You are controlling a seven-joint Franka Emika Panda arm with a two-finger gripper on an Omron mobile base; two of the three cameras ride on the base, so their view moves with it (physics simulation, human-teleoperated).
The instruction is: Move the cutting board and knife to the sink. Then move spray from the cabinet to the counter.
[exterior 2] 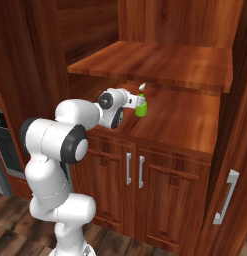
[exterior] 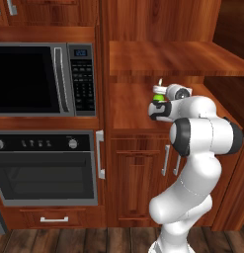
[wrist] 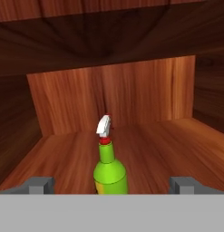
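The gripper reaches into the cabinet niche, jaws wide, straddling but not gripping the green spray, which stands upright on the niche floor. Grasping and carrying it out seem left.

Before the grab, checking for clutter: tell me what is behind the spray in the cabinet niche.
Behind the spray is only the cabinet niche's bare wooden back wall. The bottle covers a narrow strip of shelf floor directly behind it.

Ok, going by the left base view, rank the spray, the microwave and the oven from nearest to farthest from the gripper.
1. spray, right at the open gripper in the cabinet niche.
2. microwave, off to the left.
3. oven, lower left, below the microwave.
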